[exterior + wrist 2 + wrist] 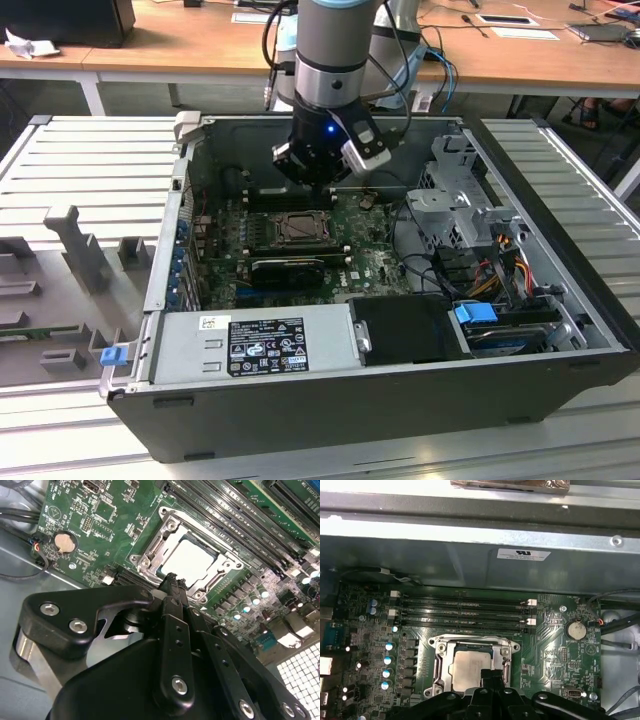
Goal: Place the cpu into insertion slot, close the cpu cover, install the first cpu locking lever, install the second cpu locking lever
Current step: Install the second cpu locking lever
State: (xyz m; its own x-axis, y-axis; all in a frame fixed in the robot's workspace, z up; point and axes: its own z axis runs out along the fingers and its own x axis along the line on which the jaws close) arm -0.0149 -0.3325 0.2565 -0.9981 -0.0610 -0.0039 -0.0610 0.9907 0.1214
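Observation:
The cpu (189,560) lies flat in the insertion slot (150,562), its pale metal face showing through the window of the cpu cover (220,555). The cover lies down around it. In the first wrist view the cpu (469,668) sits inside the silvery cover frame (472,642). My gripper (172,579) hangs just above the socket's edge, its black fingers (492,676) pressed together with nothing between them. In the exterior view the gripper (320,182) stands over the far side of the insertion slot (298,229) inside the open computer case.
Long black memory slots (465,612) run beside the socket, toward the case wall (470,565). A coin battery (576,629) sits on the green board. A black finned card (288,268), the power supply (250,345), a drive cage (460,195) and cables (490,270) crowd the case.

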